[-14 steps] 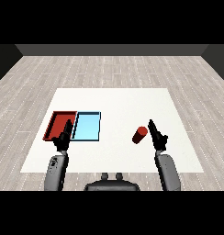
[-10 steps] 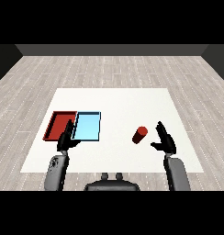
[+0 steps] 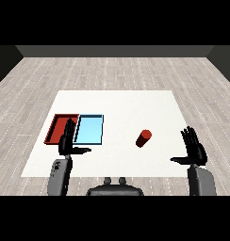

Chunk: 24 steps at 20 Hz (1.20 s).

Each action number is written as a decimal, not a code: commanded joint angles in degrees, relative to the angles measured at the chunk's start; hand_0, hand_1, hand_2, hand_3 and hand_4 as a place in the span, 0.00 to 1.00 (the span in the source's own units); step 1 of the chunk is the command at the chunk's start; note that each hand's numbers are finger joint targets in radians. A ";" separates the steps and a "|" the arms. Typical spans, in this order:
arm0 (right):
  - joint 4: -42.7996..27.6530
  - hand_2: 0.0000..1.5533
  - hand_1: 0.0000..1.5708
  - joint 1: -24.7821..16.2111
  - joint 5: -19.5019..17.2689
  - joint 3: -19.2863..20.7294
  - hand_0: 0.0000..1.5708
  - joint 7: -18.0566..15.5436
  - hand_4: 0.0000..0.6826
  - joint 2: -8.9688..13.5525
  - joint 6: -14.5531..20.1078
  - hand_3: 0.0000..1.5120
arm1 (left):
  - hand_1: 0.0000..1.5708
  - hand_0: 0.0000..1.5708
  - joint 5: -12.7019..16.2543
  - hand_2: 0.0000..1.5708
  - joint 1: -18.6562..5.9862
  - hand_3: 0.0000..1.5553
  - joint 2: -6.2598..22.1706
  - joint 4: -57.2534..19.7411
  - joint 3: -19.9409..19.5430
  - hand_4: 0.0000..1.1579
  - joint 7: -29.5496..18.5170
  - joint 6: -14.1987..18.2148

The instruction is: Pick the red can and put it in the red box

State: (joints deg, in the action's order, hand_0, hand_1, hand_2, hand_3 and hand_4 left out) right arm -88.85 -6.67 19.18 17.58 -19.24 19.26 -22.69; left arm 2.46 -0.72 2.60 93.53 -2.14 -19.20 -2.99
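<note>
Head view shows my right robot hand [image 3: 194, 149] spread open, fingers straight and thumb out, near the bench's [image 3: 117, 106] right edge. It holds nothing. My left robot hand [image 3: 67, 141] is open too, raised in front of the red tray [image 3: 55, 128], which sits touching the light blue tray [image 3: 90, 129]. Between my hands the red can [image 3: 143, 138] stands apart on the bench, untouched.

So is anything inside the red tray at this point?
Nothing shows in the red tray; its near right corner is covered by the left hand. The red can stands on the table, right of the blue tray.
</note>
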 commanded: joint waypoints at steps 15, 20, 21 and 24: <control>12.34 0.00 0.00 4.51 -1.71 4.85 0.00 -5.53 0.00 0.62 -9.28 0.00 | 0.00 0.00 1.72 0.00 5.21 0.00 -1.05 1.17 0.55 0.00 -7.25 -2.99; 10.61 0.00 0.00 5.53 -3.53 3.71 0.00 -4.28 0.00 -1.08 -7.08 0.00 | 0.00 0.00 2.91 0.00 5.00 0.00 -0.42 -1.74 -1.14 0.00 -10.04 -4.26; 13.96 0.00 0.00 7.71 -5.63 2.82 0.00 -5.40 0.00 -0.92 -6.96 0.00 | 0.00 0.00 1.24 0.00 -0.10 0.00 -1.40 -3.54 -0.65 0.00 -7.49 -1.03; 9.58 0.00 0.00 8.81 -0.69 3.78 0.00 1.30 0.00 -0.34 -7.13 0.00 | 0.00 0.00 2.91 0.00 1.83 0.00 -0.47 -1.59 -1.64 0.00 -8.28 -2.92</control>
State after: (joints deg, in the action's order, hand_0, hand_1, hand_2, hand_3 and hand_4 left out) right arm -77.79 0.63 15.78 20.77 -22.25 18.43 -29.38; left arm 5.76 1.56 2.81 92.22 -4.11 -26.88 -6.56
